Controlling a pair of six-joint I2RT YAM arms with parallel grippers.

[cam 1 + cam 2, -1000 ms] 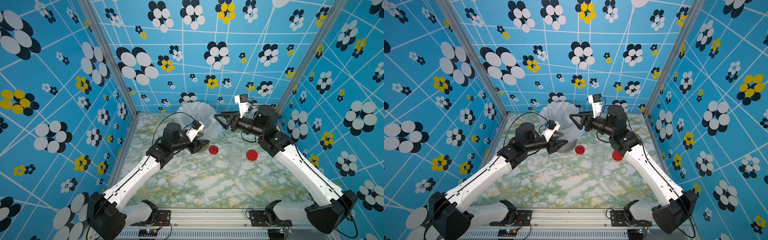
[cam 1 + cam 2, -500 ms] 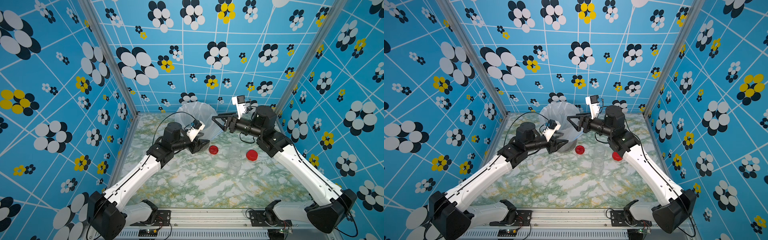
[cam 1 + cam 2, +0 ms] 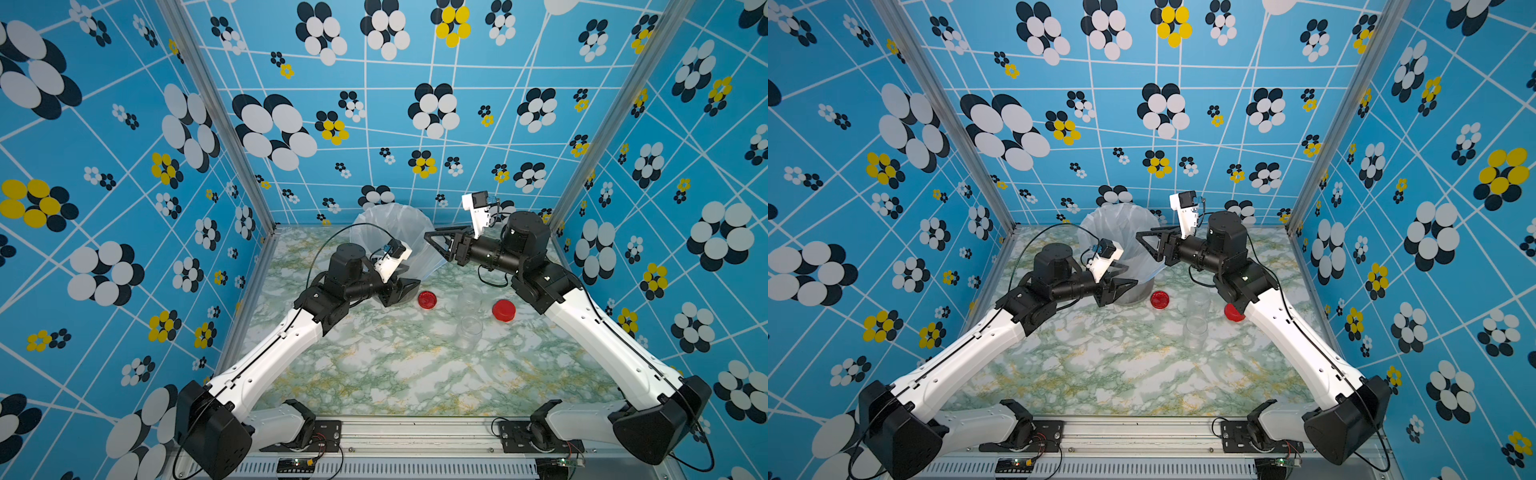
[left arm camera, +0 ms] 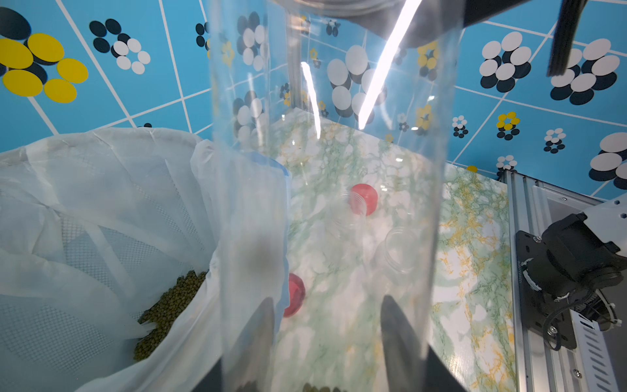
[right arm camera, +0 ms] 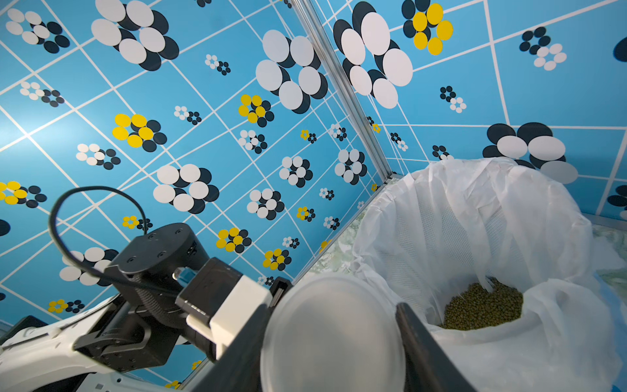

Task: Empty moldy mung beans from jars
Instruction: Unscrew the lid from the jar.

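Closure of the right tool (image 3: pixel 435 247) is the fresh change: its jaws, apart a moment ago, now pinch the clear whitish lid (image 5: pixel 332 336) from both sides. This lid belongs to the slim jar (image 4: pixel 339 169), which the left tool (image 3: pixel 405 291) grips firmly around its lower part, just beside the bucket (image 5: pixel 475 176). I judge that the opening of the last jar is about to start: one arm holds the body, the other can turn the lid. Whether the lid is already loose, the pictures do not tell. Most of the mung beans (image 5: pixel 481 309) lie already as an olive heap in the white bag (image 5: pixel 441 210) inside the bucket. In the slim jar only a few grains show at its base, and the rest is hidden. Two empty jars (image 3: pixel 470 328) stand open on the table (image 3: pixel 395 374), near the bucket, with two red lids (image 3: pixel 427 299) beside them. These small things lie under the space between the arms, so a dropped lid could knock them. The soft edge of the bag hangs close to the held jar and may catch it during tipping.
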